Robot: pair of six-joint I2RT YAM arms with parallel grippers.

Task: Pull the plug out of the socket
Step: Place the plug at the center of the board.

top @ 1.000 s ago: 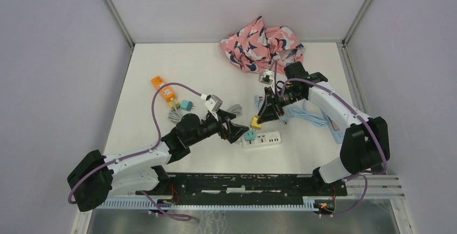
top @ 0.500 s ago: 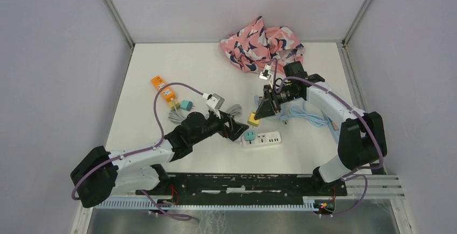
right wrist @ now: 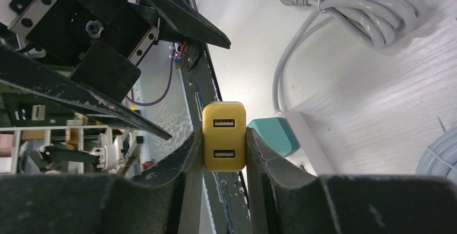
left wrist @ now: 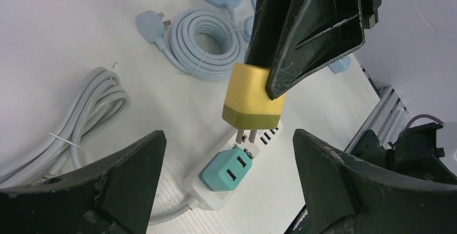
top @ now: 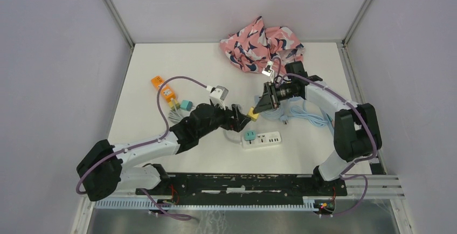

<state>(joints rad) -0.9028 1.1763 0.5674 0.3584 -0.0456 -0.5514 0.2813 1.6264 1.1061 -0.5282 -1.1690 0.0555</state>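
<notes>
My right gripper (top: 254, 113) is shut on the yellow plug (right wrist: 224, 137), its two fingers pressing the plug's sides. The plug (left wrist: 253, 96) hangs in the air with its two metal prongs bare, just above the white socket strip (top: 268, 138). A teal plug (left wrist: 227, 170) sits plugged into the strip's left end (left wrist: 207, 195). My left gripper (left wrist: 229, 139) stands wide open, one finger on each side of the view, with nothing between them; it hovers beside the yellow plug (top: 251, 116), above and left of the strip.
A light-blue cable coil (left wrist: 207, 42) and a grey-white coiled cable (left wrist: 70, 121) lie on the table. A pink patterned cloth (top: 261, 42) is at the back; an orange device (top: 161, 87) and small adapters (top: 180, 104) are at the left. A black rail (top: 242, 183) runs along the near edge.
My right gripper has carried the yellow plug slightly down and back, still just above the socket strip. My left gripper has moved only a little and stays beside the plug, still open.
</notes>
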